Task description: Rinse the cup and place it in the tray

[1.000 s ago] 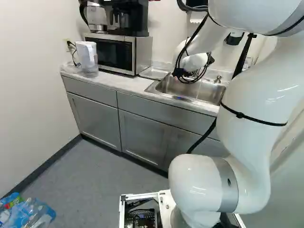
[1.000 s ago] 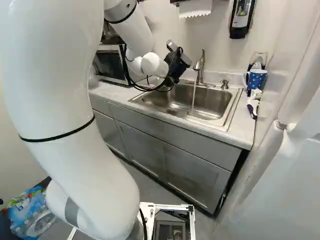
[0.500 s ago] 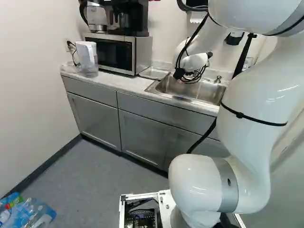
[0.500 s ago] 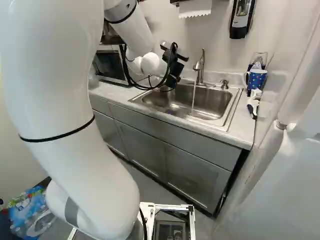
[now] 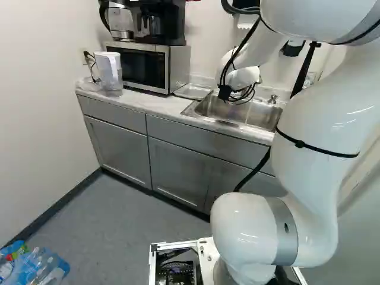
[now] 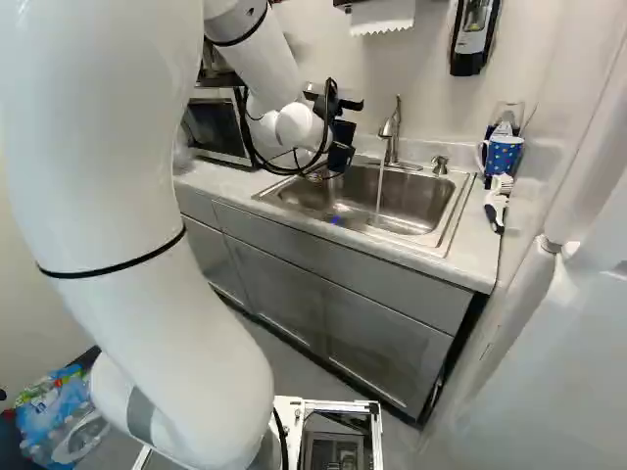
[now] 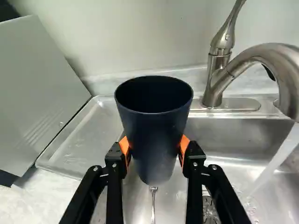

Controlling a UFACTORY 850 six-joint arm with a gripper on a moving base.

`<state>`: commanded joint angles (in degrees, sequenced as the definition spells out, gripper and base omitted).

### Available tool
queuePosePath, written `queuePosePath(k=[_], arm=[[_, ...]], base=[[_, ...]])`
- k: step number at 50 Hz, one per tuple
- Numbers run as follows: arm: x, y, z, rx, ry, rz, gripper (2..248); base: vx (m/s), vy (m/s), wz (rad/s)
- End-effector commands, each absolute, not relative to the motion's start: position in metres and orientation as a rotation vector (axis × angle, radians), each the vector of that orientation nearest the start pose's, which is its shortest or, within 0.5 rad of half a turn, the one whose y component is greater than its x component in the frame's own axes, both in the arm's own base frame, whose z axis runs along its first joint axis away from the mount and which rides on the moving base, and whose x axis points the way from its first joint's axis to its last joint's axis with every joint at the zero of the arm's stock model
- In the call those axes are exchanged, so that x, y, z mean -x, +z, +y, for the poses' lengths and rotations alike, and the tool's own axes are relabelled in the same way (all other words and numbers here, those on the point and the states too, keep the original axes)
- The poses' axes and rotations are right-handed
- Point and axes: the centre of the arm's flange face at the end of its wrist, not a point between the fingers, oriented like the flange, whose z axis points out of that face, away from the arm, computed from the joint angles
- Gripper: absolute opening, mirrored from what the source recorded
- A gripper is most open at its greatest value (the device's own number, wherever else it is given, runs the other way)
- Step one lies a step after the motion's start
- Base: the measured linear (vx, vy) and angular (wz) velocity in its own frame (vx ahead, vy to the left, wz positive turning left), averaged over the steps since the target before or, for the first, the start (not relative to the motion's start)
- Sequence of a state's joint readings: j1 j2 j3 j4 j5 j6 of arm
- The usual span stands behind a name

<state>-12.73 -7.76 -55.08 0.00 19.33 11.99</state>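
Observation:
In the right base view my gripper [image 6: 340,157] hangs over the near-left part of the sink [image 6: 411,201], left of the faucet. The wrist view shows the gripper [image 7: 154,156] shut on a dark blue cup [image 7: 154,130], an orange pad against each side. Its mouth faces up and its base hangs over the sink. Water [image 7: 275,156] runs from the faucet [image 7: 268,53] well to one side of the cup, not touching it. On the cup's other side, the metal tray [image 7: 81,140] lies on the counter beside the sink.
The microwave [image 5: 139,66] stands beside the tray. A utensil [image 7: 153,205] lies in the sink under the cup. Past the sink's far end are a blue spotted mug [image 6: 503,154] and a brush [image 6: 496,211]. A water pitcher [image 5: 109,71] stands near the wall.
The wrist has turned, bringing the gripper from a slanted pose to a more level one, with the cup held in it. The base has not moved, and the water keeps running.

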Motion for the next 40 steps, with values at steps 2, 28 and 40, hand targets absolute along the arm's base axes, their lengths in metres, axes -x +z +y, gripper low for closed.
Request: queuePosePath(k=[2, 28, 40], arm=[[-0.537, 0.536, -0.121, 2.570, -1.730, 0.563, 121], [-0.555, 0.536, -0.112, 2.558, -1.735, 0.530, 121], [-0.575, 0.538, -0.100, 2.525, -1.767, 0.486, 121]], base=[[0.000, 0.000, 0.000], [0.000, 0.000, 0.000], [0.000, 0.000, 0.000]])
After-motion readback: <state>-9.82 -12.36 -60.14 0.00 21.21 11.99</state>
